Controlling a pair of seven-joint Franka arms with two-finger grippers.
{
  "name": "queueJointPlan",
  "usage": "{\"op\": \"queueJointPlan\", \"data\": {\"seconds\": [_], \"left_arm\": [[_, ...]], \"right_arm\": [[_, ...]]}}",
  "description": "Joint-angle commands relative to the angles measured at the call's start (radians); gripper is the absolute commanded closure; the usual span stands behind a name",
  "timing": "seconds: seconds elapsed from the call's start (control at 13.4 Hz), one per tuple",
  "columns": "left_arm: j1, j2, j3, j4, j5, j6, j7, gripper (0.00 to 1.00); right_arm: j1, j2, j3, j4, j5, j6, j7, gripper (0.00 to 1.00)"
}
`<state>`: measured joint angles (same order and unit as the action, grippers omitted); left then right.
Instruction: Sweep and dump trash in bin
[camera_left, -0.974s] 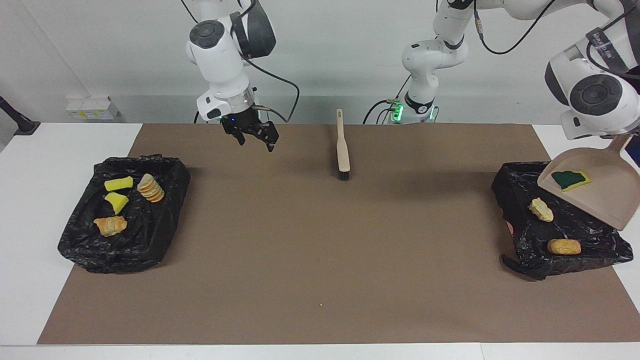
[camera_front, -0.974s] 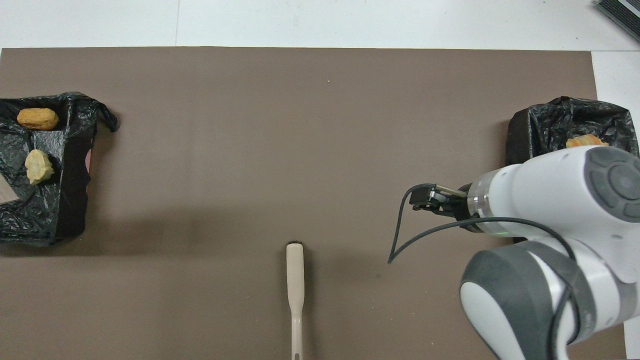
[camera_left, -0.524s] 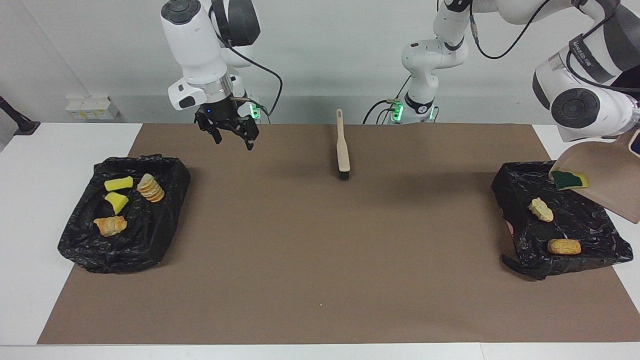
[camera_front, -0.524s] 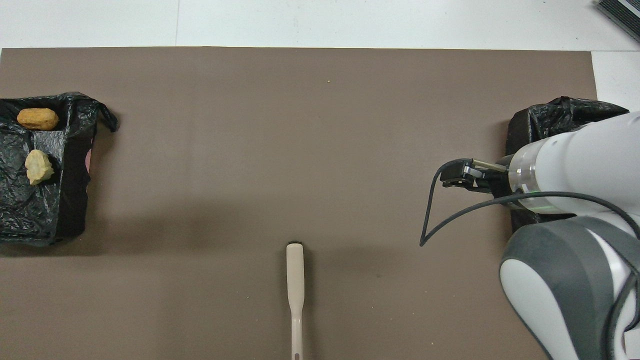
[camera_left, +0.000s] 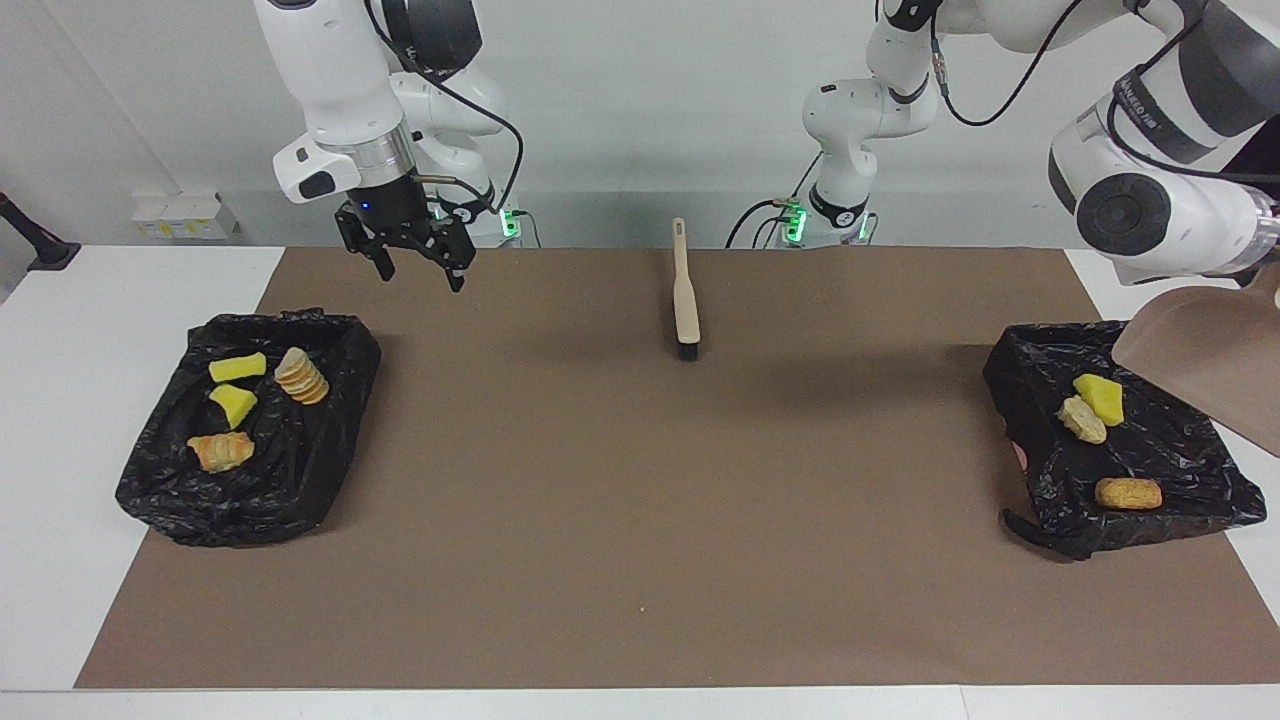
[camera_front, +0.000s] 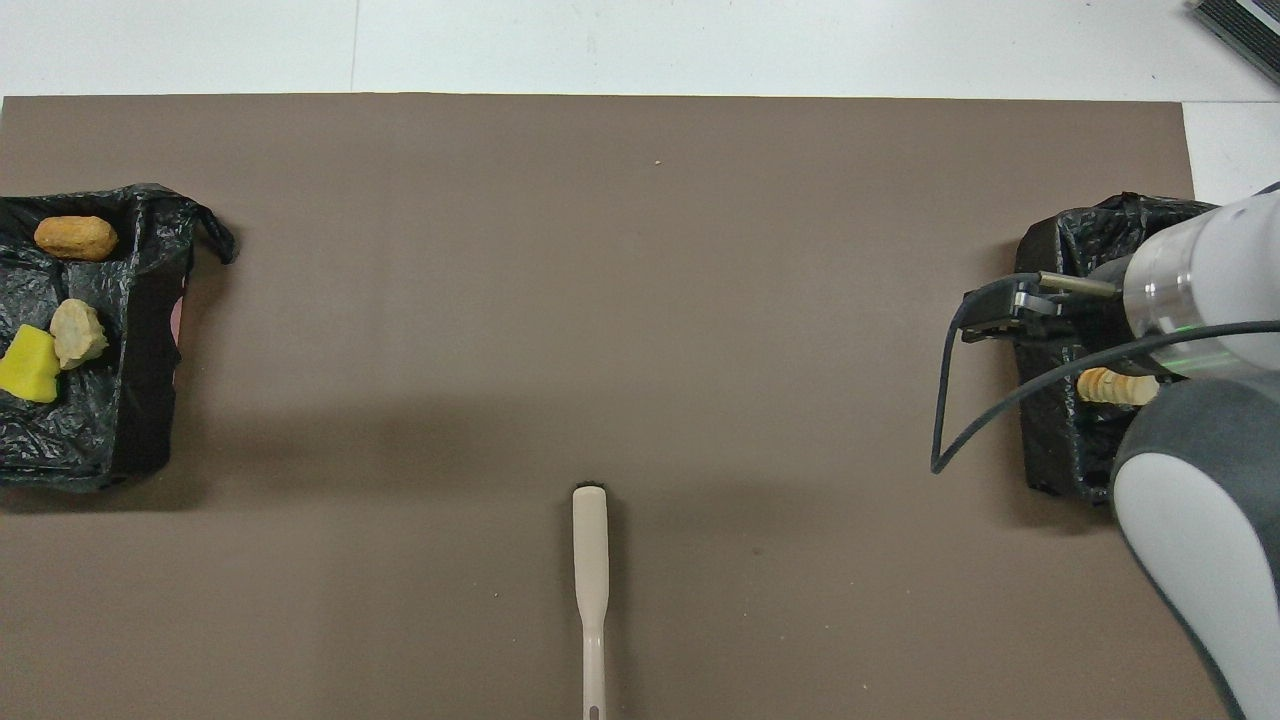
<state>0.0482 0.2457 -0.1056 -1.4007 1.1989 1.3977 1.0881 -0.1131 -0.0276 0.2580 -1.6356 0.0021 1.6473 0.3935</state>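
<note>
Tipping my dustpan (camera_left: 1215, 360), gripped by a left claw hidden past the facing view's edge, I should keep it steep over the bin (camera_left: 1180, 480) now holding 3 trash bits (camera_left: 1098, 398), right claw (camera_left: 412, 268) open, while overhead the yellow wedge (camera_front: 28, 364) lies in this bin (camera_front: 140, 400).

Glossy white arm links, dark grey joint caps, black cables, green base lights, black right end effector (camera_left: 412, 262)
</note>
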Motion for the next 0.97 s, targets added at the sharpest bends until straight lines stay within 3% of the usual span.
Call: {"op": "queueJointPlan", "data": {"seconds": [0.0,0.15,0.45,0.75,0.9], "left_arm": [[-0.016,0.004,0.018,0.101,-0.182,0.013,0.030,1.00],[-0.010,-0.003,0.024,0.133,-0.371,0.009,-0.021,1.00],[-0.028,-0.063,0.012,0.115,-0.735,0.000,-0.464,1.00],[-0.148,-0.111,-0.013,0.042,-0.905,0.012,-0.851,1.00],[-0.243,-0.100,-0.013,0.023,-0.927,0.038,-1.020,1.00]], "right_arm": [[0.026,0.093,-0.031,0.166,-0.054,-0.084,-0.074,0.00],[0.021,0.095,-0.040,0.181,-0.057,-0.095,-0.084,0.00],[0.030,0.088,-0.084,0.217,-0.077,-0.145,-0.085,0.00],[0.021,0.046,-0.134,0.189,-0.048,-0.196,-0.088,0.00],[0.029,0.026,-0.135,0.168,-0.042,-0.216,-0.087,0.00]]}}
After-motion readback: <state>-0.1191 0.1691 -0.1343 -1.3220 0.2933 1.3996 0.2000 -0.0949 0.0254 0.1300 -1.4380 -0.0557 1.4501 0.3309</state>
